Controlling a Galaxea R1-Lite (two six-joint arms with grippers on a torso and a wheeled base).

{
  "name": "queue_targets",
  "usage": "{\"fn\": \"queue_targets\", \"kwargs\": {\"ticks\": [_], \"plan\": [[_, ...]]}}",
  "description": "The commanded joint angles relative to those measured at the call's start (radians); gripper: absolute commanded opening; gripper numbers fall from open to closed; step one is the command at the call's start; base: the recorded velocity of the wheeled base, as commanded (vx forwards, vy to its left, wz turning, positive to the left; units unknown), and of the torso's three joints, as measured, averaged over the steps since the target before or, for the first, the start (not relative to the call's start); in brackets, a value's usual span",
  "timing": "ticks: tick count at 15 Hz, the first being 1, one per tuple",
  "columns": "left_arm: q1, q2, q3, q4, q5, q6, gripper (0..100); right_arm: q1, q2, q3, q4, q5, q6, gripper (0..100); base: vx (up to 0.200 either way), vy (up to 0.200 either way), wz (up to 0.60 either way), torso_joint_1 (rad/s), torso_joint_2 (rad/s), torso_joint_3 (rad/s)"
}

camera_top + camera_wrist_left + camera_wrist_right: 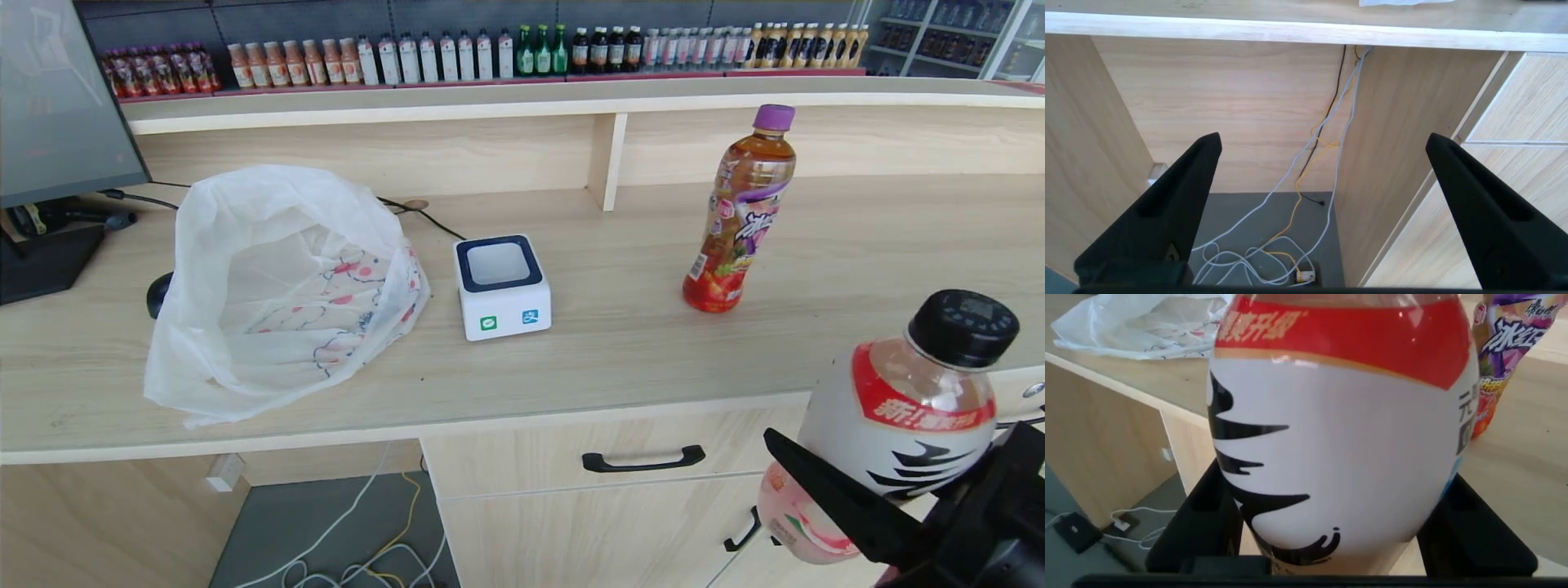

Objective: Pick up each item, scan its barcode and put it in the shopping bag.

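My right gripper (pixel 906 514) is shut on a black-capped bottle (pixel 890 425) with a white and red label, held upright in front of the counter's front edge at the lower right; the same bottle (pixel 1343 433) looms close in the right wrist view. A purple-capped tea bottle (pixel 739 212) stands on the counter to the right of the white scanner box (pixel 501 286). The open white shopping bag (pixel 277 286) lies on the counter's left part. My left gripper (pixel 1323 212) hangs open below the counter, with nothing between its fingers (pixel 1167 212).
A monitor (pixel 57 98) stands at the counter's back left, with a dark mouse (pixel 157 294) beside the bag. Drawers with black handles (pixel 643 461) sit under the counter (pixel 620 359). Cables (pixel 1290 237) lie on the floor in the open bay. A raised shelf ledge (pixel 571 102) runs behind.
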Motion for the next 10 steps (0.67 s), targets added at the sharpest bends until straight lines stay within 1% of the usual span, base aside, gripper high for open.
{"fn": "queue_targets", "kwargs": {"ticks": [1,3,4,5,6,8,10], "plan": [[0.0,0.0,0.0,0.0,0.001,0.0,100,0.019,0.009,0.008,0.001,-0.005,-0.088,0,0.0,0.0,0.0,0.0,0.0,0.0],[0.0,0.0,0.0,0.0,0.001,0.0,100,0.03,0.01,0.006,0.001,-0.001,-0.239,0,0.0,0.0,0.0,0.0,0.0,0.0],[0.0,0.0,0.0,0.0,0.001,0.0,100,0.041,0.01,0.003,-0.001,-0.001,-0.286,0,0.0,0.0,0.0,0.0,0.0,0.0],[0.0,0.0,0.0,0.0,0.001,0.0,100,0.082,0.013,-0.018,-0.001,-0.001,-0.375,0,0.0,0.0,0.0,0.0,0.0,0.0],[0.0,0.0,0.0,0.0,0.001,0.0,100,0.116,0.021,-0.032,-0.001,-0.002,-0.426,0,0.0,0.0,0.0,0.0,0.0,0.0],[0.0,0.0,0.0,0.0,0.001,0.0,100,0.165,0.044,-0.055,-0.001,-0.001,-0.49,0,0.0,0.0,0.0,0.0,0.0,0.0],[0.0,0.0,0.0,0.0,0.001,0.0,100,0.173,0.058,-0.063,-0.001,0.011,-0.5,0,0.0,0.0,0.0,0.0,0.0,0.0]]}}
